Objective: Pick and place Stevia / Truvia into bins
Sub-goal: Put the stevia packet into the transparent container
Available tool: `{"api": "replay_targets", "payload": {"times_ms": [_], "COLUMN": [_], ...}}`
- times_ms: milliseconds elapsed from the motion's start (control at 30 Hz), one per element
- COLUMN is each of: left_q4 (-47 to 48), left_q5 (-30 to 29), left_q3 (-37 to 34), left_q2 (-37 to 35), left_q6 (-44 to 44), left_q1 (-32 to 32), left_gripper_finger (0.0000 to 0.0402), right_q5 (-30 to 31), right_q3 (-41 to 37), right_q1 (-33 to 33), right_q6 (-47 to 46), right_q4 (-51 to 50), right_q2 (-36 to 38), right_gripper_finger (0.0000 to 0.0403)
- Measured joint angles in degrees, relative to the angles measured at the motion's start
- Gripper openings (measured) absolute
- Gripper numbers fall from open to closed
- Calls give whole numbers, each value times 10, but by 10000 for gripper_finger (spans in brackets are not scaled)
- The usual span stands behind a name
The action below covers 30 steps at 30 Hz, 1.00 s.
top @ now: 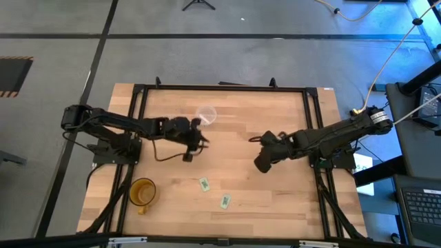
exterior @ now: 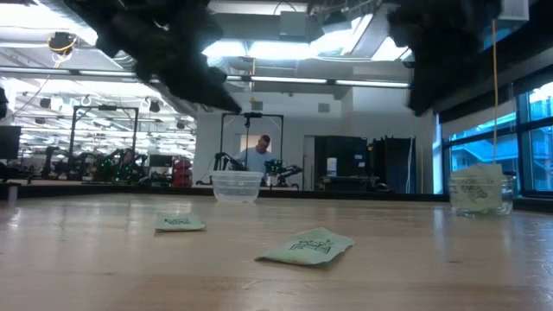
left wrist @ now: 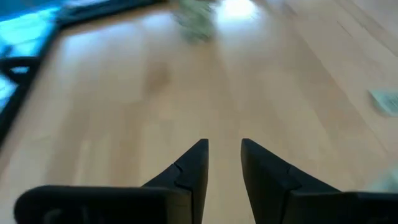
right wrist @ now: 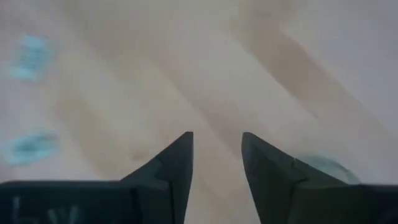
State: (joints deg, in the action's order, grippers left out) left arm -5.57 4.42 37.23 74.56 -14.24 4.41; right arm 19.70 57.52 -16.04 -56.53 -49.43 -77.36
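Note:
Two white-and-green Stevia sachets (top: 204, 184) (top: 224, 201) lie flat on the wooden table near its front edge; they also show in the low view (exterior: 180, 223) (exterior: 307, 246). The wide clear cup (top: 207, 114) stands at the table's far middle. The smaller glassy cup (exterior: 477, 190) stands to the right and holds sachets; I cannot find it in the high view. My left gripper (top: 202, 136) hangs above the table just near of the wide cup, open and empty (left wrist: 224, 146). My right gripper (top: 253, 138) hangs right of centre, open and empty (right wrist: 216, 140).
An amber mug with a handle (top: 142, 191) stands at the near left. A black frame (top: 220, 88) runs round the table's edges. Bare wood lies between the two grippers and the sachets. A person (exterior: 257, 155) sits in the room far behind the table.

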Motion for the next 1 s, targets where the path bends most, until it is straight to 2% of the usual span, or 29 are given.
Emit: {"api": "replay_targets", "payload": {"times_ms": [67,167,333,533,800,1000], "left_q4": [35,73,88,69,-29,-54], "left_q5": [2,-3,-3,12,13,32], "left_q3": [0,0,0,0,0,1], "left_q2": [0,0,1,46,137,178], "left_q6": [-22,-44,-47,36,46,56], "left_q1": [-23,-65,-126,-155,-196,-213], "left_gripper_finger": [90,81,49,4,1,1], "right_q5": [-25,-31,-28,-28,-33,-34], "right_q3": [0,-6,-6,-7,-7,-7], "right_q1": [8,15,24,43,52,52], "right_q6": [36,95,162,163,133,131], "right_q4": [68,161,228,245,244,244], "right_q2": [0,0,0,0,0,0], "right_gripper_finger": [137,133,130,130,129,129]}}
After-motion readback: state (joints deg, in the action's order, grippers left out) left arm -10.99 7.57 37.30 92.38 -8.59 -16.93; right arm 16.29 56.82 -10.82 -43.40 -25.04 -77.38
